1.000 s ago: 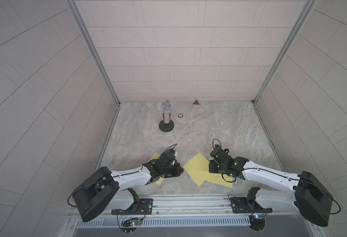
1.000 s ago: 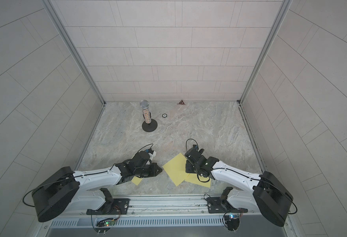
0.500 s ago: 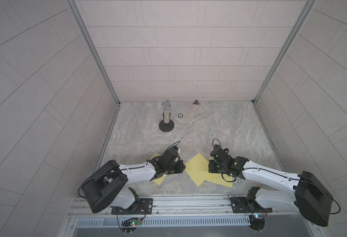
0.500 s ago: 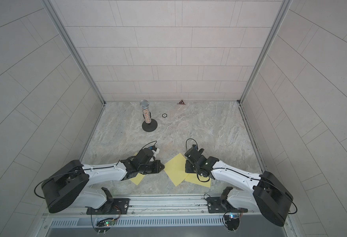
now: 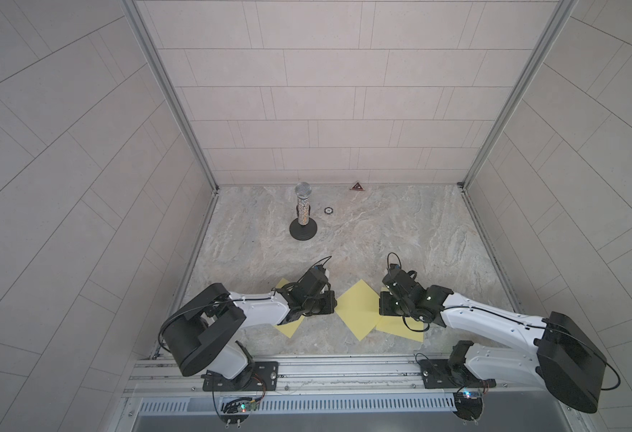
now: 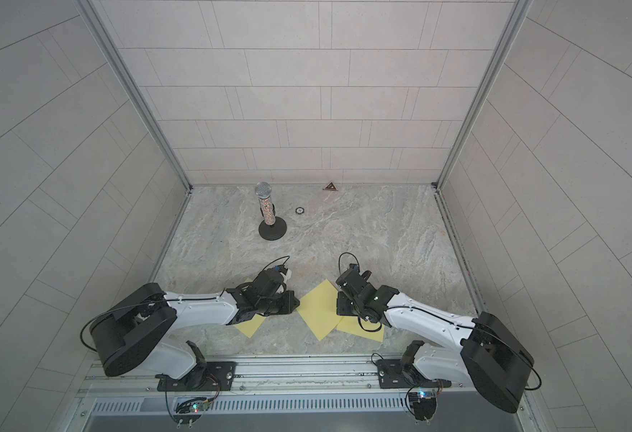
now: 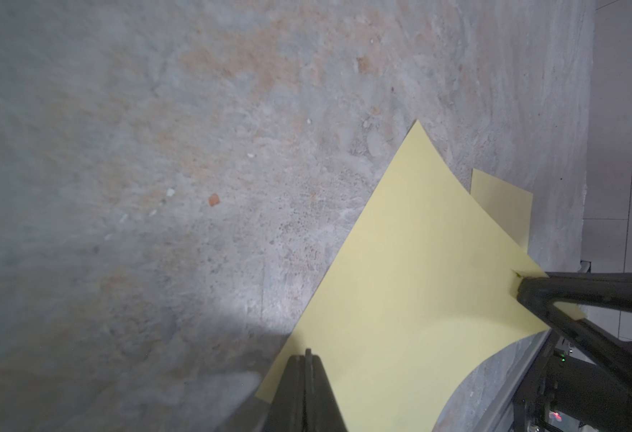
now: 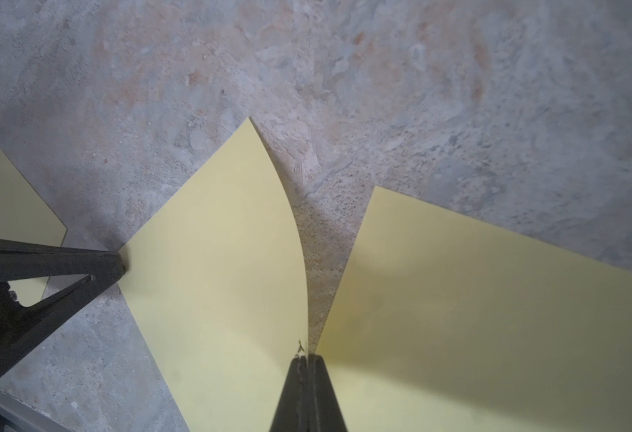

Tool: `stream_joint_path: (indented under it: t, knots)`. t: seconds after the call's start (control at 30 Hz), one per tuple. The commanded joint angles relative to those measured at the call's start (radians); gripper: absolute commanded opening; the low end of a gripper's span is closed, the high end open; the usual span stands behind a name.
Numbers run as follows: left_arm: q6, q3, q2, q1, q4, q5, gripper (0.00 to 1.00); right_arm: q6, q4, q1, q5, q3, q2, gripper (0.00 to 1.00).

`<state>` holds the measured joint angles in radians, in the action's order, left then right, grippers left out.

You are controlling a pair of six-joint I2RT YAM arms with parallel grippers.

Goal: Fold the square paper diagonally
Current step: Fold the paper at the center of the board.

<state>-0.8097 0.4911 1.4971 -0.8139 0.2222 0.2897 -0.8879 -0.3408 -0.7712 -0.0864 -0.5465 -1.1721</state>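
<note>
The square paper (image 5: 357, 312), pale yellow, lies as a diamond between my two arms in both top views (image 6: 320, 312). My left gripper (image 5: 334, 303) is at its left corner, jaws shut on that corner in the left wrist view (image 7: 309, 355). My right gripper (image 5: 381, 303) is shut on the opposite, right corner (image 8: 308, 357). Near that corner the paper (image 8: 224, 280) curves up off the table. The left wrist view also shows the right gripper (image 7: 519, 288) pinching the far corner.
A second yellow sheet (image 5: 400, 329) lies under my right arm and a third (image 5: 288, 325) under my left arm. A microphone on a round stand (image 5: 302, 213), a small ring (image 5: 328, 210) and a triangle marker (image 5: 356, 186) stand at the back. The metal rail (image 5: 344, 370) runs along the front.
My left gripper has moved right to the paper's left corner and closed on it. The right gripper has stayed shut on the right corner.
</note>
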Motion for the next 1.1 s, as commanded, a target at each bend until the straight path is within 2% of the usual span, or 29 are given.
stream_joint_path:
  t: [0.0, 0.1, 0.23, 0.37, 0.7, 1.07]
  knots:
    - [0.030, 0.014, 0.028, 0.004, -0.021, -0.029, 0.06, 0.010, -0.002, 0.004, 0.001, -0.015, -0.002, 0.00]
    - [0.033, 0.004, 0.031, 0.005, -0.030, -0.039, 0.04, 0.014, -0.017, 0.004, 0.002, -0.019, 0.004, 0.01]
    - [0.035, -0.020, 0.039, 0.004, -0.035, -0.054, 0.01, 0.012, -0.024, 0.007, 0.008, -0.013, 0.021, 0.13]
    - [0.035, -0.047, 0.045, 0.004, -0.030, -0.062, 0.00, 0.014, -0.024, 0.013, 0.008, -0.004, 0.034, 0.16]
    - [0.037, -0.083, 0.038, 0.004, -0.034, -0.084, 0.00, 0.017, -0.024, 0.053, -0.008, 0.036, 0.100, 0.17]
    - [0.038, -0.088, 0.031, 0.004, -0.041, -0.091, 0.00, 0.012, 0.005, 0.056, -0.059, 0.055, 0.086, 0.17]
